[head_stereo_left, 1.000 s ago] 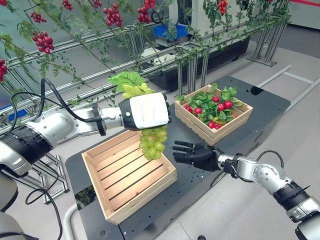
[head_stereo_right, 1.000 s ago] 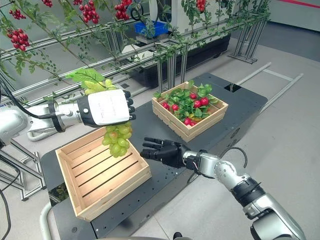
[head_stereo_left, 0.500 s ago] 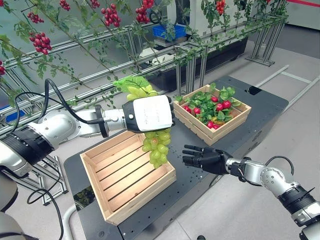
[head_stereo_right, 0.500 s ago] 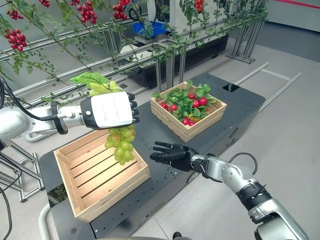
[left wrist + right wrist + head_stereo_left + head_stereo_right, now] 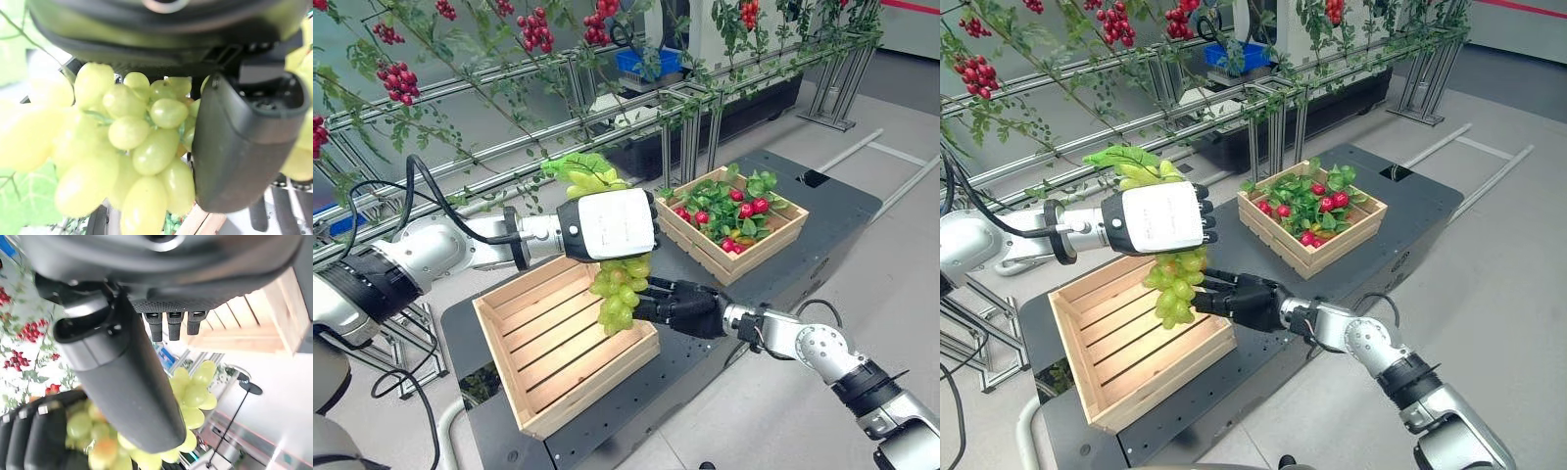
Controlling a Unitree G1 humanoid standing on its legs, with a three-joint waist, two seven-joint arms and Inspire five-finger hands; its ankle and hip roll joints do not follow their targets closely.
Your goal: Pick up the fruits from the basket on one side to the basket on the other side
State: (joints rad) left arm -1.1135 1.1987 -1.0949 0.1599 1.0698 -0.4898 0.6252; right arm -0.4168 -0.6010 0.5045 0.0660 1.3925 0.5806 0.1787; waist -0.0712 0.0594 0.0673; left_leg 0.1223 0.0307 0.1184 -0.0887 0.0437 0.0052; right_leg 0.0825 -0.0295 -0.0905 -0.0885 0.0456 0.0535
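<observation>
A bunch of green grapes (image 5: pixel 619 289) with a leaf on top hangs from my left hand (image 5: pixel 607 223), which is shut on its upper part above the right end of the bare wooden crate (image 5: pixel 524 392). The left wrist view has the grapes (image 5: pixel 132 147) pressed against the thumb (image 5: pixel 239 147). My right hand (image 5: pixel 690 308) reaches in from the right with straight fingers, open, its fingertips at the bunch's lower end. The grapes (image 5: pixel 193 396) hang just past its thumb (image 5: pixel 127 377). A second crate (image 5: pixel 705 257) at the back right holds red fruits (image 5: pixel 749 208) among green leaves.
Both crates stand on a black platform (image 5: pixel 822 211) whose front edge runs below my right forearm. Behind it, a metal frame (image 5: pixel 685 137) carries vines with red berry clusters (image 5: pixel 399 83). A blue bin (image 5: pixel 646 61) sits further back.
My right hand has moved left, from clear of the bunch to touching its lower end. My left hand has kept hold of the grapes and drifted slightly right.
</observation>
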